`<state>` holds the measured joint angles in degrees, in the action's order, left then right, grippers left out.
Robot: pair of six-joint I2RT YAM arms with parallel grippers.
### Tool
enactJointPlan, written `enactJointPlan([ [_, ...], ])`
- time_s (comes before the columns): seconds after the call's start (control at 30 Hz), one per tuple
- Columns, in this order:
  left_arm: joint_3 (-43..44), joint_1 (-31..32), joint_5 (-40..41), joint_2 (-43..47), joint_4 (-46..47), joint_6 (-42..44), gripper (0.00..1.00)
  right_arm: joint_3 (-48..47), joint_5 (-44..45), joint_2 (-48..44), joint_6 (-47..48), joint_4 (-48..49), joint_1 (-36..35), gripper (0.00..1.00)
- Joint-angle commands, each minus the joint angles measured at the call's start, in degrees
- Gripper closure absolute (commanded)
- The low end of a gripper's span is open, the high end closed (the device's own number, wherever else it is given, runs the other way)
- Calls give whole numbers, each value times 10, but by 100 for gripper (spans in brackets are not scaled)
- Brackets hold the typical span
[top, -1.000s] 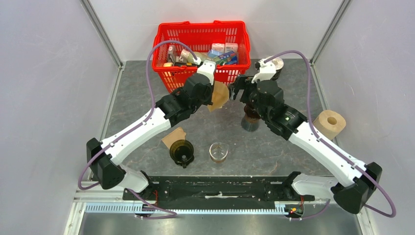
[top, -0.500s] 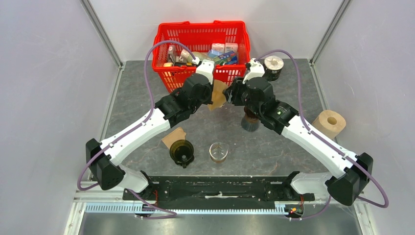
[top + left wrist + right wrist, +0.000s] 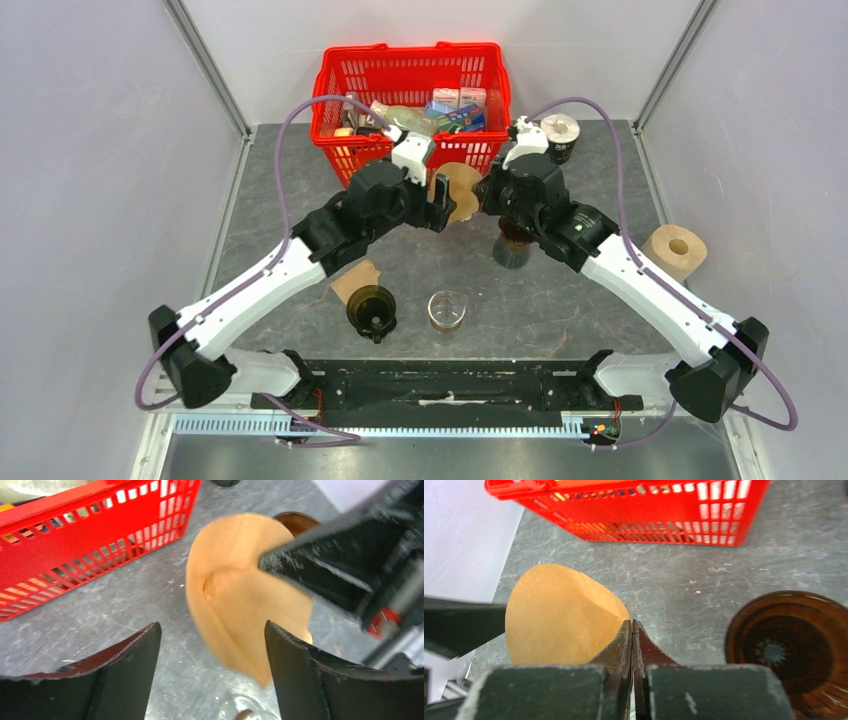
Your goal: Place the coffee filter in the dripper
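Note:
The tan paper coffee filter (image 3: 462, 190) hangs in the air in front of the red basket, between the two arms. My right gripper (image 3: 482, 195) is shut on its right edge; in the right wrist view the jaws (image 3: 632, 622) pinch the filter (image 3: 559, 615) at its edge. My left gripper (image 3: 437, 190) stands open just left of the filter. Seen from the left wrist, its fingers (image 3: 212, 630) are spread wide and the filter (image 3: 240, 590) floats beyond them, untouched. The brown dripper (image 3: 513, 245) sits on a glass server under the right arm, also showing as the dripper (image 3: 789, 650) right of the jaws.
The red basket (image 3: 410, 75) full of packets stands at the back. A brown paper piece (image 3: 355, 278), a dark round vessel (image 3: 372, 308) and a glass cup (image 3: 447, 310) lie near the front. A paper roll (image 3: 675, 250) stands at right, a lidded cup (image 3: 559, 135) behind the right wrist.
The right gripper moved in and closed on the filter's edge. The left gripper, which was holding the filter, opened and let it go; its arm shifted slightly left.

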<state>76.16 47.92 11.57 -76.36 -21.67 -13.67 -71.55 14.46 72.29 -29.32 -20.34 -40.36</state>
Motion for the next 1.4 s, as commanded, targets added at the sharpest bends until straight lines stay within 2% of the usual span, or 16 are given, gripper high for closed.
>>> enactJointPlan([
  [0.0, -33, -1, -79, 89, 64, 0, 16, -49, 38, -49, -3, -67, 30, 100],
  [0.17, -57, -2, -59, 136, 81, -16, 14, -61, 40, -87, -23, -149, 88, 100],
  [0.37, -49, -9, 13, 113, 64, -25, 13, -61, 12, -100, -23, -236, 165, 100],
  [0.57, -41, -36, 24, 70, 59, -51, 11, -44, -15, -90, -26, -245, 203, 100],
  [0.67, -41, -46, -3, 55, 59, -59, 11, -36, -29, -73, -28, -238, 211, 100],
  [1.0, -60, -52, 2, 51, 67, -67, 10, -28, -71, -24, -38, -230, 251, 100],
  [1.13, -62, -53, 4, 50, 67, -67, 10, -19, -73, -24, -38, -231, 260, 86],
  [1.37, -65, -53, 0, 49, 69, -67, 9, -19, -81, -19, -27, -231, 262, 73],
])
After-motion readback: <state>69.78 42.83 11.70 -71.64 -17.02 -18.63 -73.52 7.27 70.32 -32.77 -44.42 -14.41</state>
